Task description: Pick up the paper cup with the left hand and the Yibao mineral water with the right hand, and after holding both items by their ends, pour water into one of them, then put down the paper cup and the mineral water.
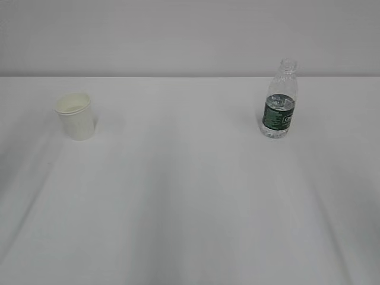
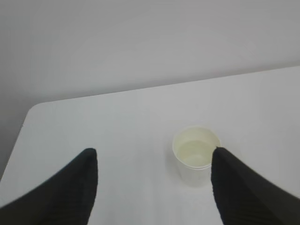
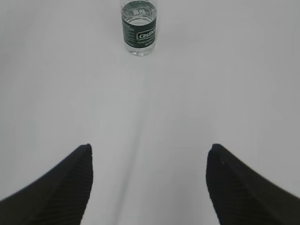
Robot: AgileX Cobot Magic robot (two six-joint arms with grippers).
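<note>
The paper cup (image 1: pixel 76 116) stands upright on the white table (image 1: pixel 190 208), toward the far left part of it, mouth up and cream inside. From the left wrist view the cup (image 2: pixel 196 154) sits not far from the table's far edge and its rounded far-left corner, and something pale lies in its bottom, though I cannot tell whether that is liquid.

Well apart from it, toward the far right of the table, the Yibao mineral water (image 1: pixel 279 101) stands upright with no cap on its neck. Its dark green label band wraps the lower body, and clear water (image 1: pixel 280 102) shows inside, its surface around the top of the label. The right wrist view shows the bottle (image 3: pixel 138 26) straight ahead, its top cut off by the frame.

The left hand's pincer (image 2: pixel 154 161) is spread wide and grips nothing; the cup stands well beyond and below the fingertips, with no contact. The right hand's pincer (image 3: pixel 150 157) is likewise spread and empty, well short of the bottle, over bare tabletop. Neither arm shows in the exterior view.
</note>
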